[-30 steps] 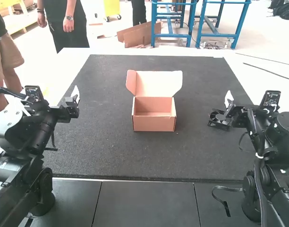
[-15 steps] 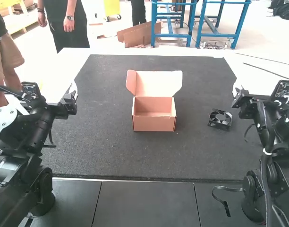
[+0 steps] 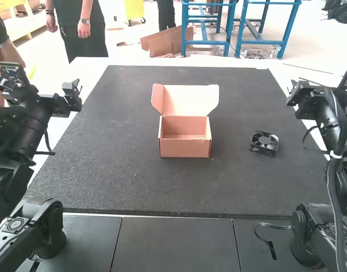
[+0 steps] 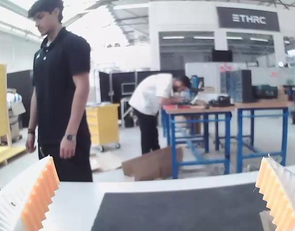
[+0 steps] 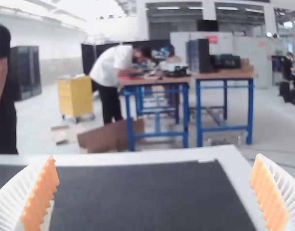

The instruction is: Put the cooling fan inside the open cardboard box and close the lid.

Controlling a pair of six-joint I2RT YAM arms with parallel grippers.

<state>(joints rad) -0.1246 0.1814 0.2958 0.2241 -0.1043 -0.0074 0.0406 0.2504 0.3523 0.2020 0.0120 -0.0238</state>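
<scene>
Cooling fan [image 3: 263, 143] on mat [image 3: 134, 170] beside cardboard box [image 3: 185, 139], well apart from wide-spread right pincer [image 3: 298, 97]; left pincer [image 3: 72, 95] likewise spread.

I see bare mat [image 3: 128, 170] on every side of the cardboard box [image 3: 185, 136], with a free strip between it and the fan [image 3: 264, 143] on its right. The box is open from above, and its raised lid [image 3: 186, 98] walls the far side. My left hand [image 3: 71, 95] and right hand [image 3: 299, 97] hang at the bench edges, well apart.
</scene>
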